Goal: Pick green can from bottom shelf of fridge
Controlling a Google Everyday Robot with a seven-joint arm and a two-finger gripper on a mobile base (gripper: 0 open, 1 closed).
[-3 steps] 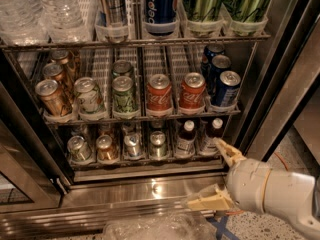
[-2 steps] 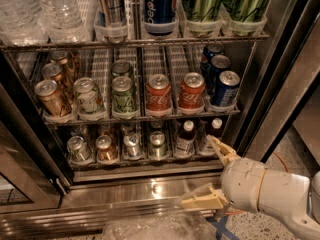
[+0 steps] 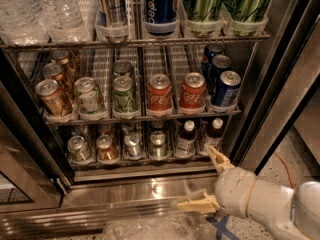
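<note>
The gripper is open, low down in front of the fridge.

In the camera view, the gripper [image 3: 192, 175] is at the bottom right, in front of the shiny steel bottom part of the fridge [image 3: 125, 191]. Its two tan fingers [image 3: 217, 159] are spread wide apart and hold nothing. One finger points up at the bottom shelf [image 3: 150, 161], with its tip just beside a small dark bottle [image 3: 215, 132] with a white cap. The other finger points left, low over the steel. The green can [image 3: 158, 144] stands on the bottom shelf in the fourth lane from the left, and we can see its silver top. It is just left of a second bottle [image 3: 186, 137]. The gripper is near the can but not touching it. Two red Coca-Cola cans [image 3: 160, 95] stand on the rack above.
</note>
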